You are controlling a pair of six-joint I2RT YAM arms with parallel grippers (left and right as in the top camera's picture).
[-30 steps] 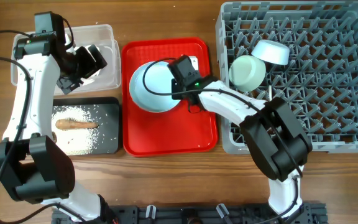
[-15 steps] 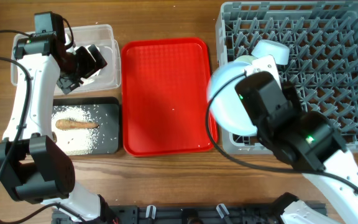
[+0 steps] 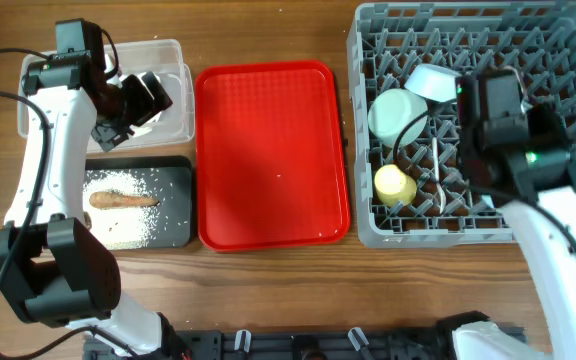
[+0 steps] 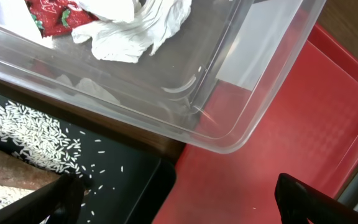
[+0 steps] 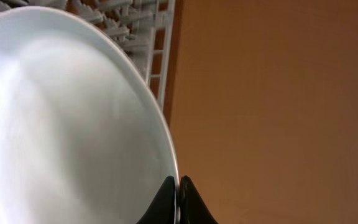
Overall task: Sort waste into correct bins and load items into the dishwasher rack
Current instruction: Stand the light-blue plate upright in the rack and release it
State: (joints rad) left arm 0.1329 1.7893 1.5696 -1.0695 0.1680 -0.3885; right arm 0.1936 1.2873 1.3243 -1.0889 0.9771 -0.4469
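Note:
My right gripper point(image 5: 178, 194) is shut on the rim of the round pale blue plate point(image 5: 73, 118) and holds it over the grey dishwasher rack point(image 3: 528, 215). In the overhead view the right arm point(image 3: 496, 105) hides the plate. The rack holds two pale bowls point(image 3: 398, 115) point(image 3: 436, 83), the yellow cup point(image 3: 395, 185) and the white spoon point(image 3: 436, 165). My left gripper point(image 3: 143, 95) is open and empty over the clear tub point(image 3: 173, 55). The tub holds the red wrapper point(image 4: 48, 15) and white tissue point(image 4: 129, 28). The black tray point(image 3: 173, 175) holds the brown stick point(image 3: 121, 199) and rice point(image 3: 118, 228).
The flat red serving tray point(image 3: 273, 150) lies bare between the bins and the rack. Wooden table shows around everything. The rack's pegs point(image 5: 142, 31) stand just beyond the plate in the right wrist view.
My right arm has lifted the plate off the red tray and carried it right, over the rack. The red tray is now bare. The left arm has not moved.

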